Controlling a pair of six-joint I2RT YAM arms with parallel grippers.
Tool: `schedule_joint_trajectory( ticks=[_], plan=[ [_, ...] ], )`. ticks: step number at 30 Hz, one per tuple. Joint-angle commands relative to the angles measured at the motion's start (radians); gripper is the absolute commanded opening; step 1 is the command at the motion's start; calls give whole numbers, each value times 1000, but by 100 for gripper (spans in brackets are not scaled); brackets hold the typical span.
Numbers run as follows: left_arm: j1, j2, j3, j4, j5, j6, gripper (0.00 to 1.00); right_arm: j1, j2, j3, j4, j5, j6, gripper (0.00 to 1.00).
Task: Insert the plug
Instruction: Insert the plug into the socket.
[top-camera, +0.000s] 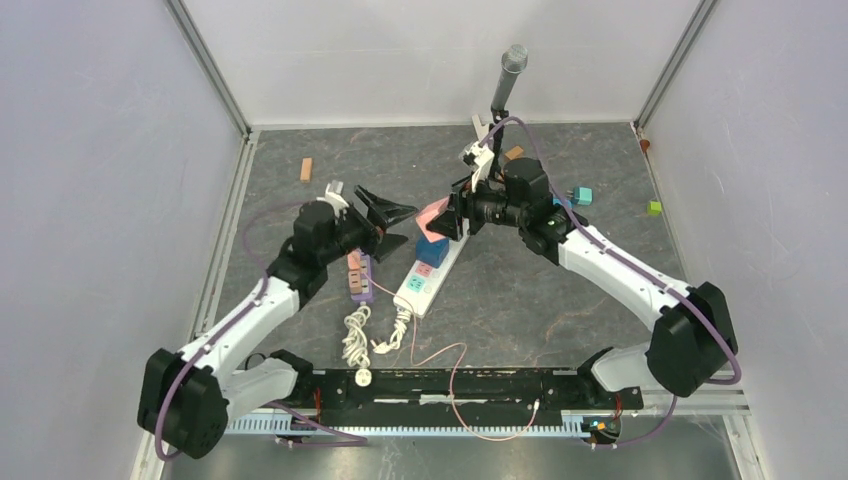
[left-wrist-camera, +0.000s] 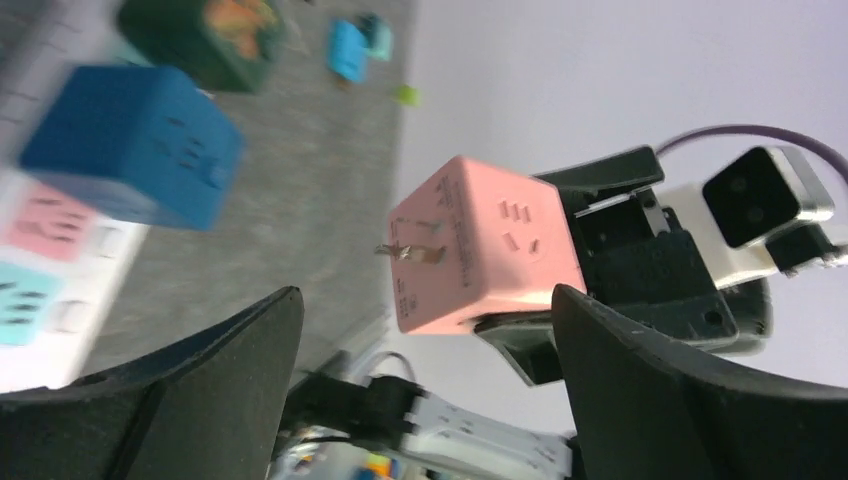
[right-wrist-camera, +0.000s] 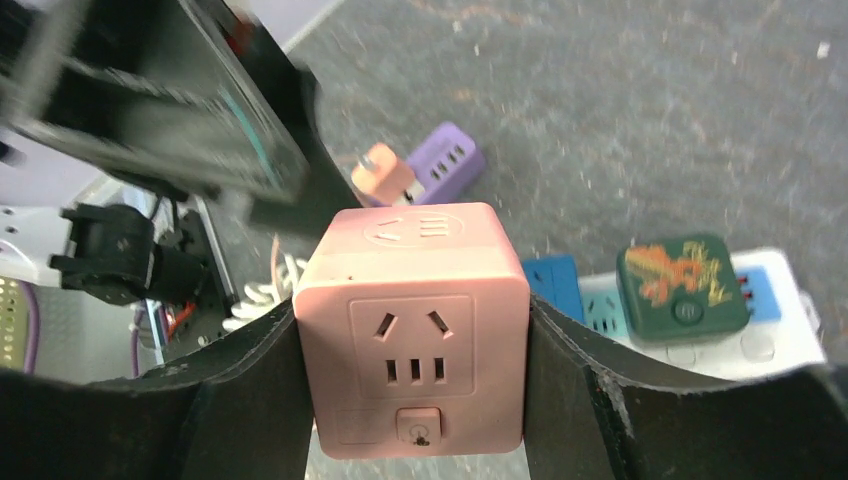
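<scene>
The right pincer (right-wrist-camera: 415, 345) grips the pink plug (right-wrist-camera: 412, 255) by 2 sides, in the air above the strip (top-camera: 425, 282) on the counter (top-camera: 530, 300). The left pincer (top-camera: 397, 226) stands wide open just beside the plug.

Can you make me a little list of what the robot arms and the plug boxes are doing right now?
Right gripper: shut on pink plastic cube adapter, metal prongs bare
Left gripper: open, empty, near the pink cube
White power strip: lying on grey table
Blue cube adapter: on the strip
Dark green cube with orange picture: on the strip
Plug in yet: no, pink cube held off the strip
</scene>
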Motion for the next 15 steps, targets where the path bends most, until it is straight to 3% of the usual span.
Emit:
schedule_joint_trajectory(
  ticks=[1, 7, 15],
  plan=[
    [30, -32, 251, -749, -187, 520, 100, 8, 51, 44, -145, 25, -35, 0],
    [38, 31, 498, -1032, -304, 765, 100, 85, 151, 95, -229, 38, -93, 0],
    [39, 47, 607, -1087, -316, 787, 100, 203, 264, 123, -243, 120, -160, 0]
  ],
)
